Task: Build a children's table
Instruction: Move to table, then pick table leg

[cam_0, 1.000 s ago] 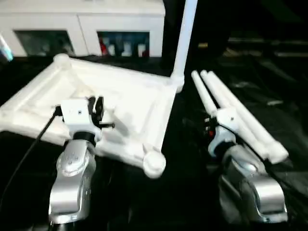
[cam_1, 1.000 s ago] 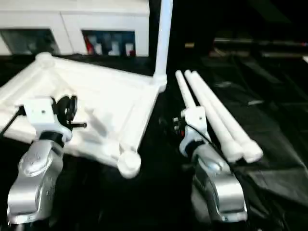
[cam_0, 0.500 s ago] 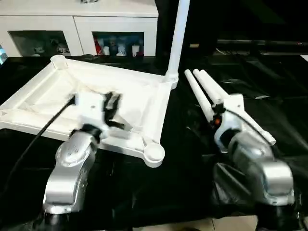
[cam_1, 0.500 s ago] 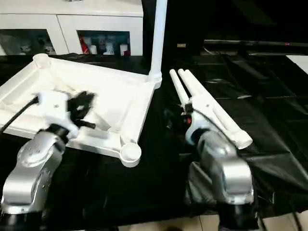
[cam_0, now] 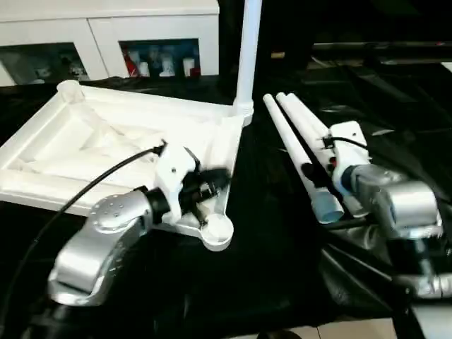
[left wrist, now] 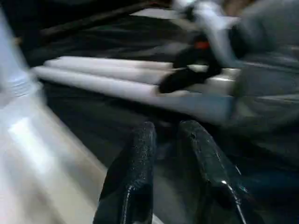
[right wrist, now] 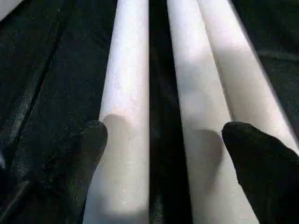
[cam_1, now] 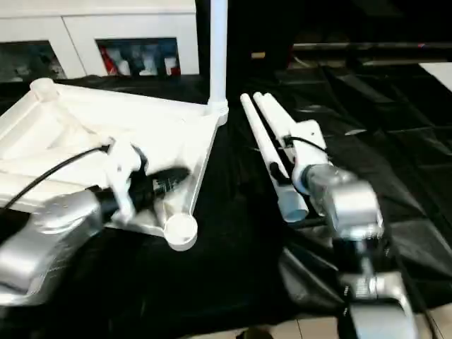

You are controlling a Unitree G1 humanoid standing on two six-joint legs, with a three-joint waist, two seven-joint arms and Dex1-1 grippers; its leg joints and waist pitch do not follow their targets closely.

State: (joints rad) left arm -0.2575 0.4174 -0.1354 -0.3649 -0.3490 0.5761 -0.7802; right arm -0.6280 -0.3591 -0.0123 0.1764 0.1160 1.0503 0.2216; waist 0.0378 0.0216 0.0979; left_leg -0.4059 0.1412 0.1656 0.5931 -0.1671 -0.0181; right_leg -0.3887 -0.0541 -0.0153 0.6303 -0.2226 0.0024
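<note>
Overhead, the head views show the white table top (cam_0: 120,145) lying underside up on a black-covered desk (cam_0: 268,247), toward its left side, with one leg (cam_0: 246,53) standing upright in the far-right corner socket. Three loose legs (cam_0: 296,145) lie side by side on the black cover to the right of the top. The left gripper (cam_0: 212,185) hovers over the top's near-right corner socket (cam_0: 215,232), pointing toward the loose legs; the left wrist view adds that its two black fingers (left wrist: 135,172) stand only narrowly apart with nothing between them. The right gripper (right wrist: 163,140) is lowered over the loose legs; the right wrist view reveals its fingers (right wrist: 88,144) spread wide, straddling them without closing on any.
</note>
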